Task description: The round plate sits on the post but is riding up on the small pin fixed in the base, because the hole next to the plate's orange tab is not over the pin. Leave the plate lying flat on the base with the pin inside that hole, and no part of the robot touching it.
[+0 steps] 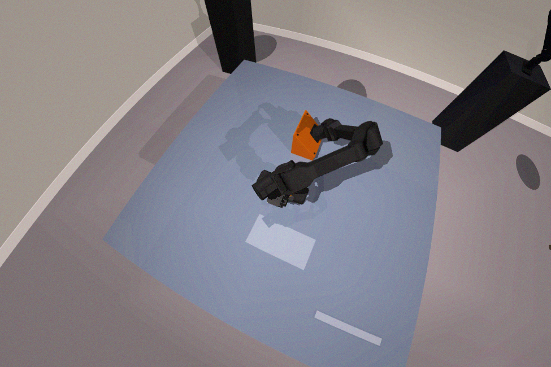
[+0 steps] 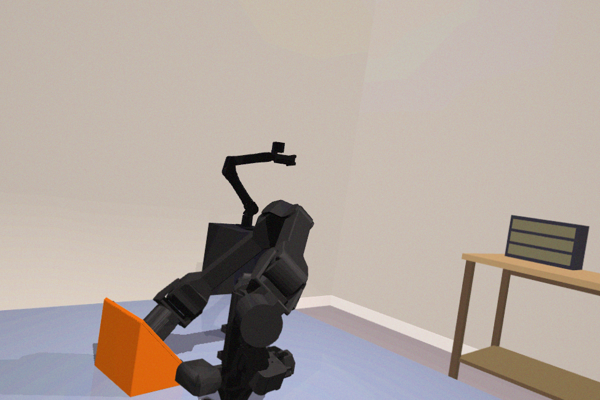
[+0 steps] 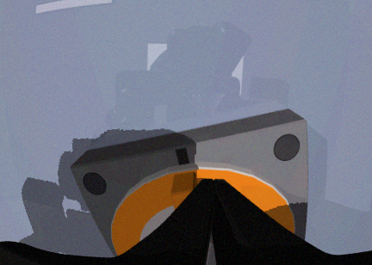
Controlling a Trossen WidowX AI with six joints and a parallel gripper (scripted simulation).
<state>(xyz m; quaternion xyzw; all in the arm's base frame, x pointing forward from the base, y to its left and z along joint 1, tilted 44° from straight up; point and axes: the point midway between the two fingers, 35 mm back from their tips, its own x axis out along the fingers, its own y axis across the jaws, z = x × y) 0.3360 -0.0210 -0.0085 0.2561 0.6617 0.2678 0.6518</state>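
The grey base [image 3: 241, 145] shows in the wrist view, with two dark round spots and a dark mark at its far edge. The orange round plate [image 3: 129, 218] with a pale rim lies over its near part. A raised orange tab [image 3: 183, 183] stands near the plate's far rim, close to the dark mark. My gripper [image 3: 212, 189] is shut and empty, its fingertips just right of the tab in this view; I cannot tell whether they touch it. The fingers cover the plate's middle, and the post, pin and hole are hidden. The arm hides most of the base in the top and exterior views.
My arm is mounted on an orange wedge block [image 1: 303, 149] [image 2: 116, 349] on the blue mat [image 1: 176, 233]. A white strip [image 1: 347, 328] [image 3: 74, 3] lies on the mat. Dark pillars [image 1: 232, 34] [image 1: 488, 103] stand at its edge. A wooden table [image 2: 489, 260] stands at the right.
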